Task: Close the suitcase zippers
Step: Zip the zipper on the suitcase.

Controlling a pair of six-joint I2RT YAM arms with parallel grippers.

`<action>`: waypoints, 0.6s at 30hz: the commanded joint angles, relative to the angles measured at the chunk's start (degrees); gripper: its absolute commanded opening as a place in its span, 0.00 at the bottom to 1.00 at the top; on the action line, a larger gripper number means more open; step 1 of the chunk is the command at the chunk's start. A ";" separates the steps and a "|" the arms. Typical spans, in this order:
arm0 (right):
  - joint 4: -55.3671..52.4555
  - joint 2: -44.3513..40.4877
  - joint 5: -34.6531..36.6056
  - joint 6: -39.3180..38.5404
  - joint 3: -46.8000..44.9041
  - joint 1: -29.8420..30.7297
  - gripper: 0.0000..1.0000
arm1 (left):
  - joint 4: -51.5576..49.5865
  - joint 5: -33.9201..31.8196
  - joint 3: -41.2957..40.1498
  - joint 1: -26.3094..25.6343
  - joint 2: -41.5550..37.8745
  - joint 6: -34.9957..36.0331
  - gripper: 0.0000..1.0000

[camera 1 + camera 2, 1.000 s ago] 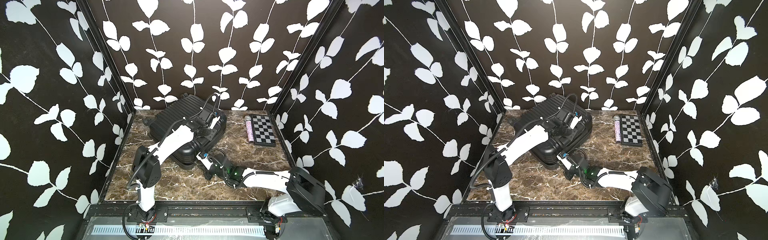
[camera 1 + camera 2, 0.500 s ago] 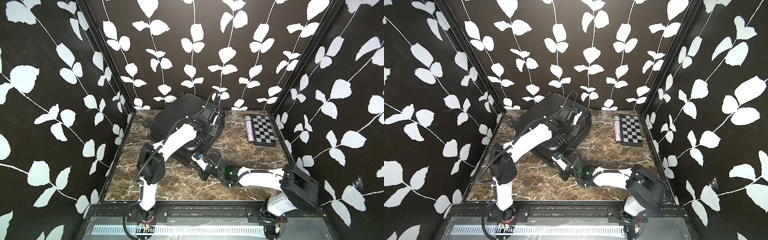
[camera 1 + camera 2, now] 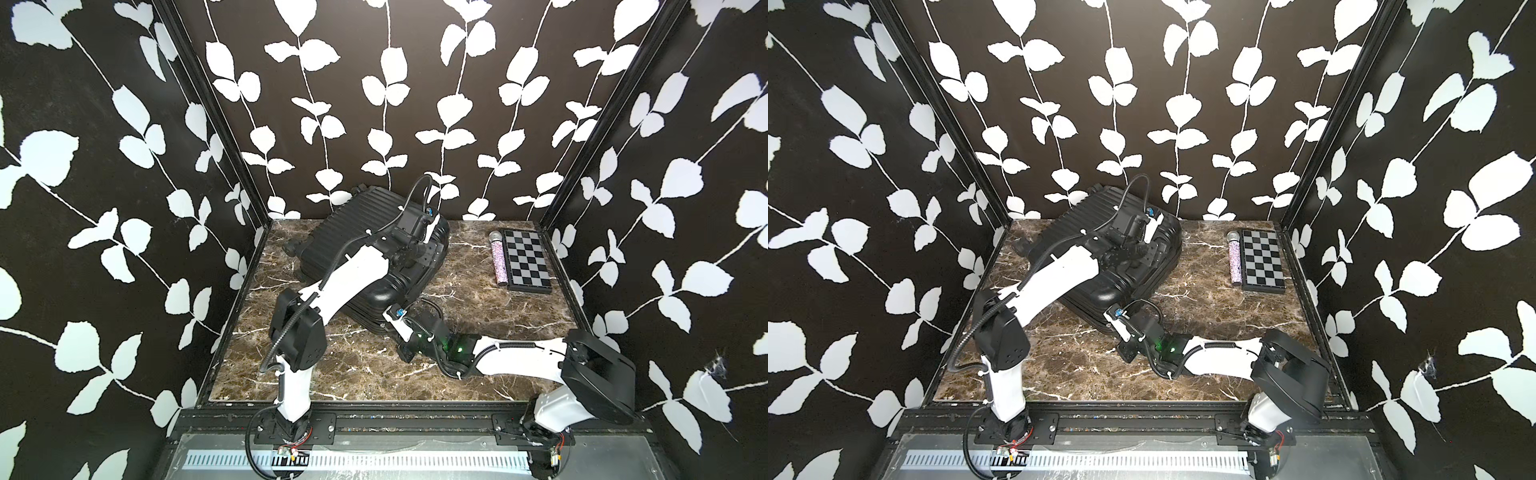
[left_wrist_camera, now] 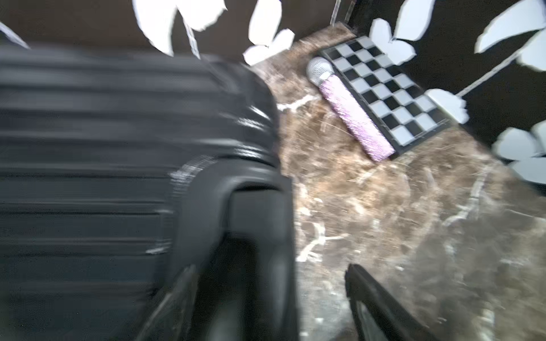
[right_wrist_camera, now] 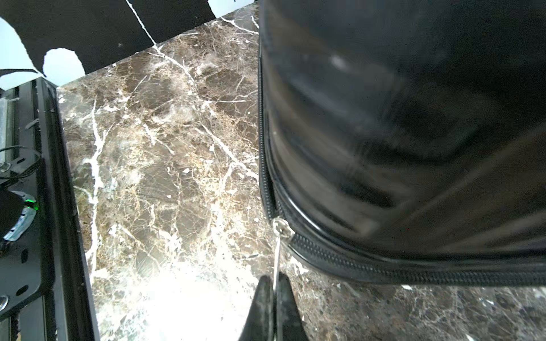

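The black ribbed suitcase [image 3: 353, 232] [image 3: 1084, 224] lies flat at the back of the marble floor, with my left arm stretched over it. My left gripper [image 3: 424, 251] [image 4: 270, 268] is open at the case's right end, and a black moulded part of the shell stands between its fingers; that view is blurred. At the case's near corner, my right gripper [image 3: 388, 332] [image 5: 274, 285] is shut on the thin silver zipper pull [image 5: 277, 259]. The slider [image 5: 282, 228] sits on the corner of the black zipper track [image 5: 384, 265].
A flat black-and-white checkered box [image 3: 525, 262] [image 4: 384, 94] lies at the back right. A pink glitter microphone [image 3: 498, 262] [image 4: 351, 112] rests against its left side. Leaf-patterned walls close in on three sides. A black rail [image 5: 59, 206] runs along the front edge.
My left gripper has gone from shut to open. The suitcase has turned a little. My right gripper has moved a little left, still holding the zipper pull.
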 commanded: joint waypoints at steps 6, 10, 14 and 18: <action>0.43 -1.77 1.55 2.17 -1.64 -0.52 0.00 | -7.29 3.40 -0.71 10.28 -13.68 6.83 0.87; 0.10 -2.75 2.01 3.13 -2.57 -1.40 0.00 | -9.94 3.09 -4.30 18.54 -18.29 8.72 0.90; -0.43 -3.55 2.39 3.24 -3.31 -1.87 0.00 | -10.37 12.34 -7.76 31.41 -20.56 5.51 0.89; -0.96 -4.05 2.81 3.48 -3.61 -2.12 0.00 | -10.14 15.14 -9.83 38.75 -20.21 5.87 0.89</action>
